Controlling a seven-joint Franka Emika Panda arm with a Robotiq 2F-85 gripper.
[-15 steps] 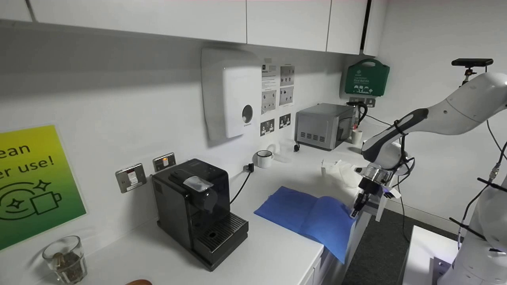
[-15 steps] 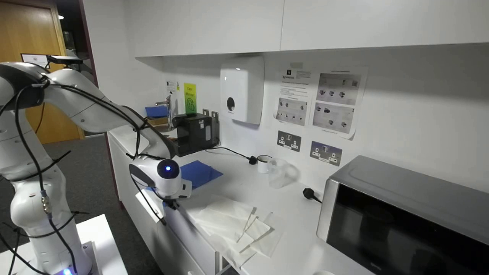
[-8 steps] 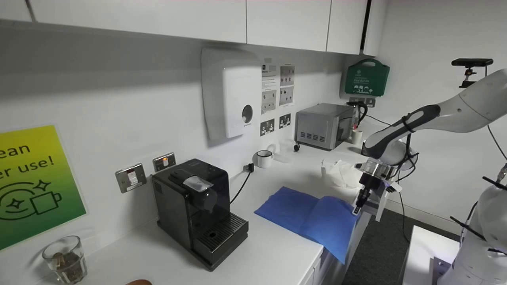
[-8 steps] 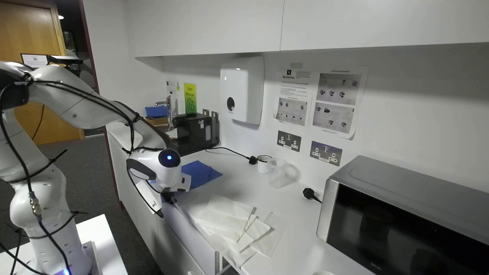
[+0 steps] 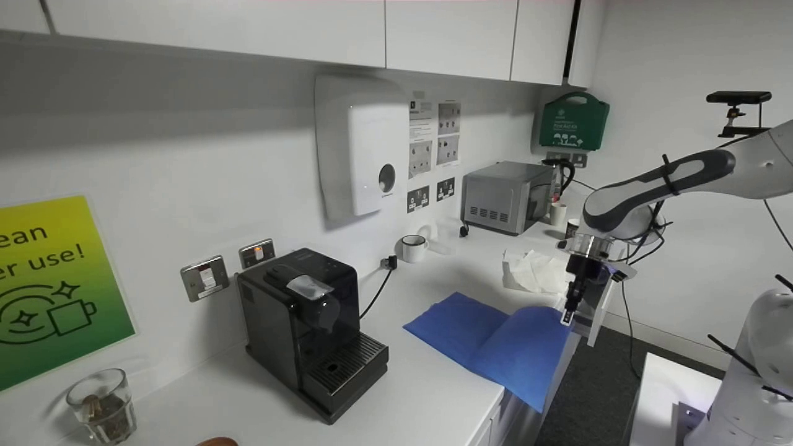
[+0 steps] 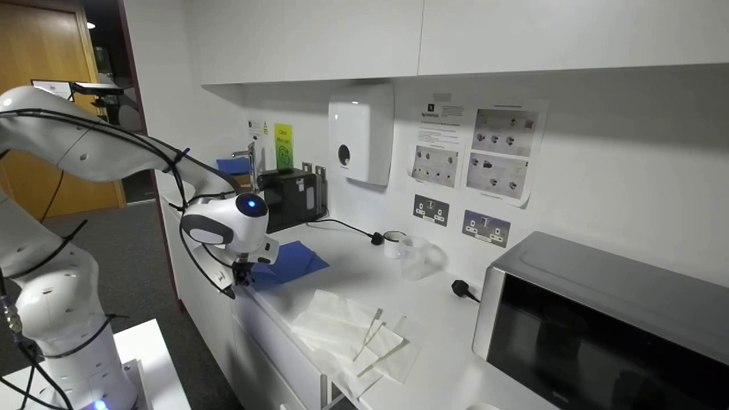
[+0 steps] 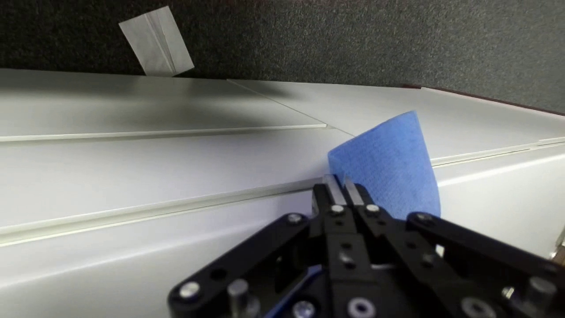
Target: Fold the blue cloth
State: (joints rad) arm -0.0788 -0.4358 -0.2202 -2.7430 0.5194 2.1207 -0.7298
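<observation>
Blue cloth [image 5: 492, 347] is on the white counter [image 5: 427, 396], btwn coffee machine [image 5: 310, 334] & white tissues [image 6: 353, 336]. Crease thru its middle, so 2 halves: wall-side half flat on top, other half bowed up & out past the counter's front edge w/ 1 corner hanging below it. Gripper [image 7: 342, 187] is right at that edge, pointing down; jaws narrow, pinching the cloth by 1 edge, the 2 fingertips [image 7: 333, 190] nearly together w/ fabric at the pinch. In wrist view a blue flap sticks out beyond the tips, over the cabinet fronts [image 7: 273, 106], w/ dark carpet [image 7: 287, 44] past those.

Room: bare strip of counter btwn cloth & coffee machine, the 2 apart. Another bare strip on the far side, btwn cloth & tissues; tissues run up to the front edge, so tighter there. Drawer [image 5: 599, 319] juts past the front just beyond the gripper, also tight. White mug [image 5: 414, 249] & clear cup [image 6: 413, 259] stand back by the wall, well apart from the cloth; microwave [image 5: 505, 197] farther along. Open air btwn gripper & overhead cabinets [image 5: 452, 37]. Arm [image 5: 657, 186] reaches in from its white stand [image 5: 669, 396] across an open carpet gap.
</observation>
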